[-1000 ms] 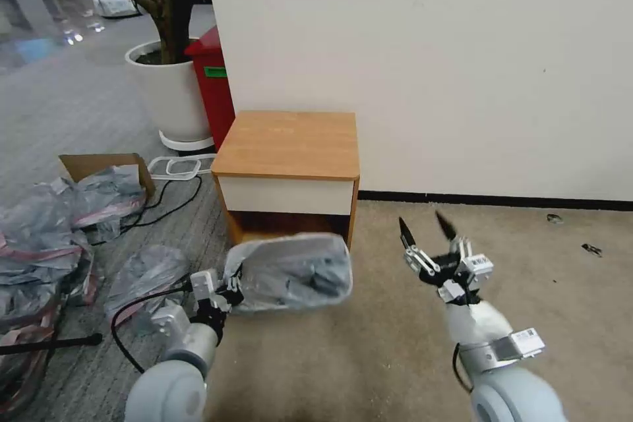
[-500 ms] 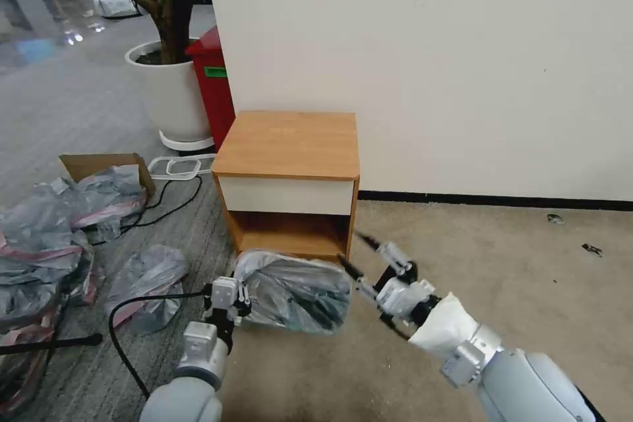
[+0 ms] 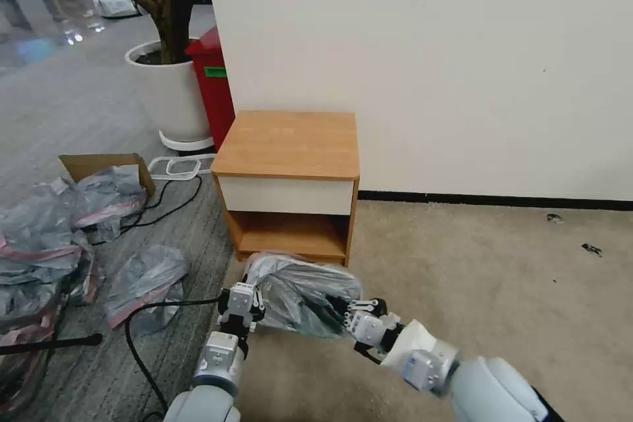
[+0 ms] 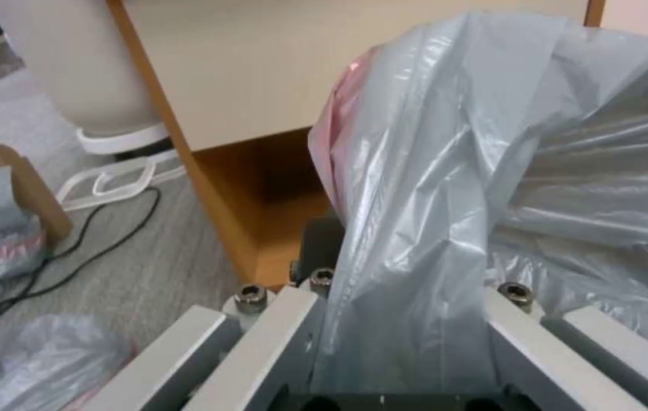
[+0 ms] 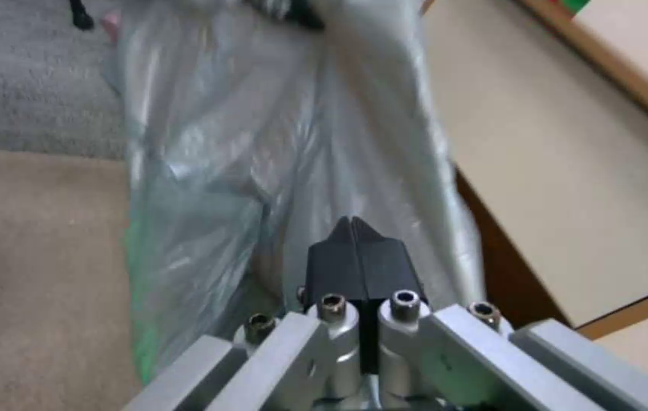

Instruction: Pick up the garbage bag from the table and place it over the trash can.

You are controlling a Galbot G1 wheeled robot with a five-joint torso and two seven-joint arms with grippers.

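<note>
Garbage bag (image 3: pixel 300 293) hangs from the left claw, at 6 o'clock from the nightstand (image 3: pixel 288 145). Left gripper (image 3: pixel 241 301) clamped on bag rim; right gripper (image 3: pixel 353 316) fingers pressed together in front of the film. Thin, light, slippery, tears easily; best held at the banded rim.

left gripper (image 3: pixel 247 295): jaws clamped | right gripper (image 5: pixel 359 228): jaws pressed together
</note>
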